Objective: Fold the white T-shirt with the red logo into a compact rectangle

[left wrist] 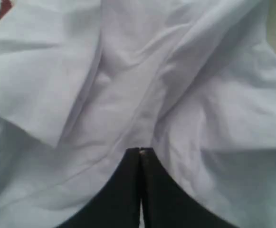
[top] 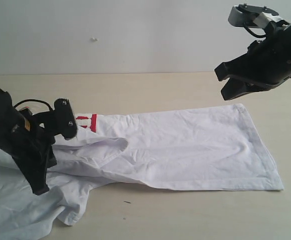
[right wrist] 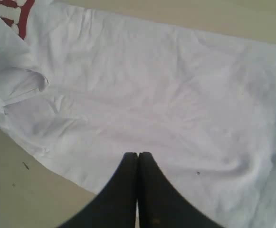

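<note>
Just one white T-shirt (top: 185, 145), two grippers (left wrist: 140, 153) (right wrist: 138, 156).

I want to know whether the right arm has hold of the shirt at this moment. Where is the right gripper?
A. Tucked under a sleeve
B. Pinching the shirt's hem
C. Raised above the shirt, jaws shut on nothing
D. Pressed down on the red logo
C: the right gripper hangs in the air above the white T-shirt, its jaws shut with no cloth between them.

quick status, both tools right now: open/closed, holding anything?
Left tool: closed, tips down at the white T-shirt; whether it pinches cloth cannot be told.
Right tool: closed, empty, raised above the T-shirt.
</note>
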`<action>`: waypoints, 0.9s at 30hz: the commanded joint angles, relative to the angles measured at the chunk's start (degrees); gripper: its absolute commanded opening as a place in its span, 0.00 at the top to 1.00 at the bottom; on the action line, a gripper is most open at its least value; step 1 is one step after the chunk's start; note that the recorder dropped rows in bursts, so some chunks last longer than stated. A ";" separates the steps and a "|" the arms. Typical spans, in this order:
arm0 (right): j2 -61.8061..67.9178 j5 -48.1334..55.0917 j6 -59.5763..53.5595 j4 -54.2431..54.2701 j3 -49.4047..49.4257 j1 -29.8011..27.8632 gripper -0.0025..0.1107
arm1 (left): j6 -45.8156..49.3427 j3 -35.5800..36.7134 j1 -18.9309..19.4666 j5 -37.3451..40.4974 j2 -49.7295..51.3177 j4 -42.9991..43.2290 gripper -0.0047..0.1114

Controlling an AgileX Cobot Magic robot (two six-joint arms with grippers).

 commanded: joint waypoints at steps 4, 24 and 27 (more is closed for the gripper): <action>-0.57 -0.32 -0.73 0.45 -0.31 0.12 0.98 | -0.25 -5.34 0.67 -12.76 9.25 1.28 0.96; -0.57 -0.66 -0.73 0.44 -0.31 0.12 0.98 | -1.09 -20.42 1.39 -22.04 14.20 1.28 0.96; -0.57 -0.66 -0.73 0.44 -0.31 0.12 0.98 | -1.60 -21.97 1.39 -23.26 14.20 1.28 0.96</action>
